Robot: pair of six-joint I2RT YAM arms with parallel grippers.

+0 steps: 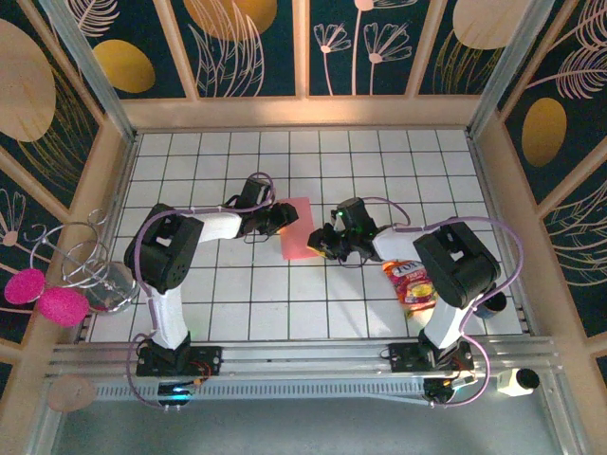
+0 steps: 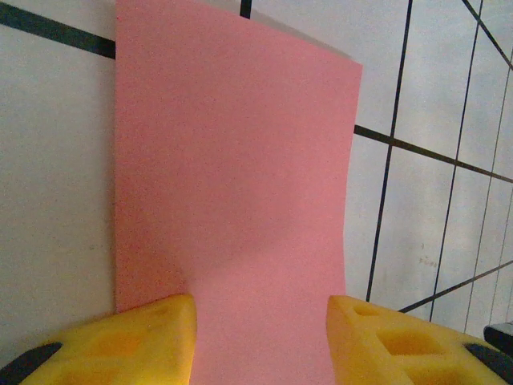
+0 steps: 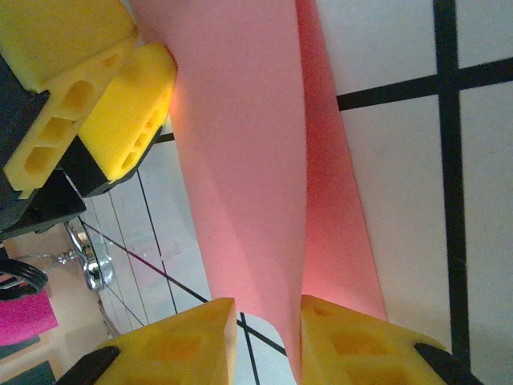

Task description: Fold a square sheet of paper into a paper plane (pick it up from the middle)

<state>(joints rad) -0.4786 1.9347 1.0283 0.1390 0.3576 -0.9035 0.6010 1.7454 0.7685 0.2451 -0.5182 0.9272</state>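
Note:
The square sheet of paper [image 1: 297, 227], salmon pink, lies mid-table, doubled over into a narrow strip with one layer lifting off the other. My left gripper [image 1: 282, 220] is at its left edge. In the left wrist view its yellow fingers [image 2: 144, 341] stand well apart, and the sheet [image 2: 232, 160] runs flat through the gap of the left gripper [image 2: 260, 337]. My right gripper [image 1: 322, 245] is at the strip's near right end. In the right wrist view the raised flap [image 3: 240, 144] passes between the jaws of the right gripper [image 3: 268, 337]. It lies against the right finger, and a narrow gap still shows.
A red and yellow snack packet [image 1: 410, 282] lies in the bend of the right arm. A wire stand with a glass [image 1: 104, 275] and pink fluffy things [image 1: 47, 296] sit at the left wall. A dark cup [image 1: 491, 303] stands at the right edge.

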